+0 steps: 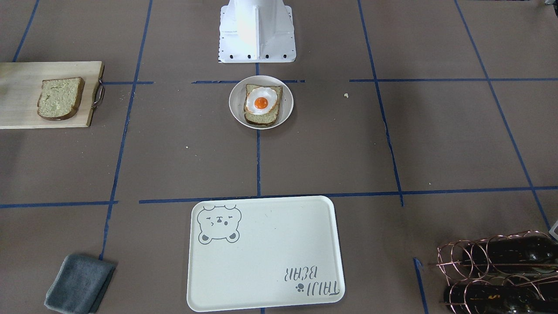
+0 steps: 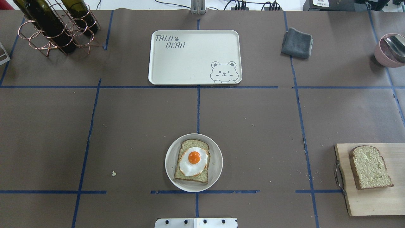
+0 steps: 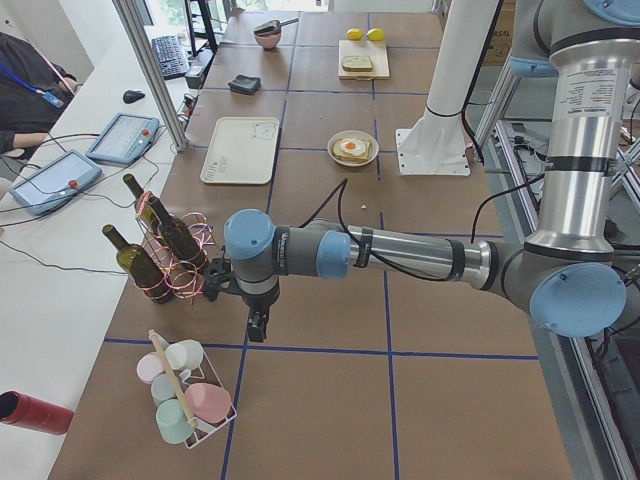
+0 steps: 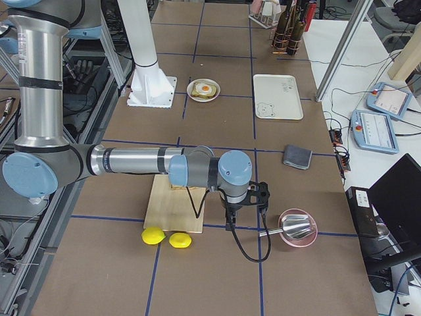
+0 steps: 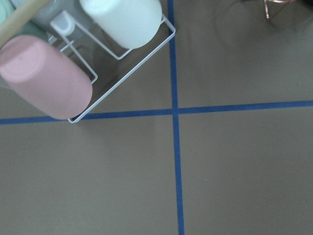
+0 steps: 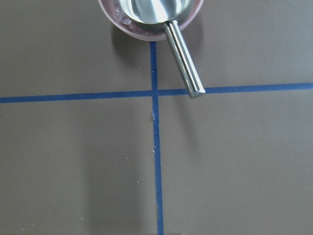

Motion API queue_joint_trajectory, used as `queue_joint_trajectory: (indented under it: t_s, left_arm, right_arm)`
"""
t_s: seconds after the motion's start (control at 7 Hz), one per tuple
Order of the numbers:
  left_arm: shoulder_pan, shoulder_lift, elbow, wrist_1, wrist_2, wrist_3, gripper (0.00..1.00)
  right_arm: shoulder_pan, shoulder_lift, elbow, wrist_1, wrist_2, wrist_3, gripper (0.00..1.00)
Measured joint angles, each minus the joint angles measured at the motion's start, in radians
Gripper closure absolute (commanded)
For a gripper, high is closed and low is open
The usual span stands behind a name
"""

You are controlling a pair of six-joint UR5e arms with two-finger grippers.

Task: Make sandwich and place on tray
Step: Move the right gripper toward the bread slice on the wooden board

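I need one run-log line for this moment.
sandwich: one slice plus egg on plate, unfinished | second slice: on cutting board | tray: no plate on it | left gripper, right gripper: empty, open or closed unclear

A robotics lab rather than a kitchen: the table (image 2: 142, 120) is papered brown and marked into squares with blue tape (image 2: 198, 107). Teach pendants (image 3: 122, 137), a keyboard (image 3: 165, 55) and a seated operator (image 3: 22, 82) line the white desk (image 3: 60, 330) beside an industrial arm (image 3: 400, 252)

The 2 silver arms (image 3: 400, 255) have blue joint caps (image 3: 248, 235) and black cables (image 4: 193, 204).
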Motion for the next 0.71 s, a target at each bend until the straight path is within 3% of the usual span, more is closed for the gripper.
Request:
queue_joint_trajectory:
  t_s: [0.29,0.71]
  left_arm:
    - [0.065,-0.043,-0.052,-0.055,-0.001,-0.111,0.00]
    - [0.227,-0.066,-0.082,-0.233,-0.001,-0.403,0.00]
  right_arm:
    - [-0.050,0.062,0.026,-0.007,0.017,0.012,0.00]
    - [-0.142,0.032,0.059,0.065,0.075,0.186,0.00]
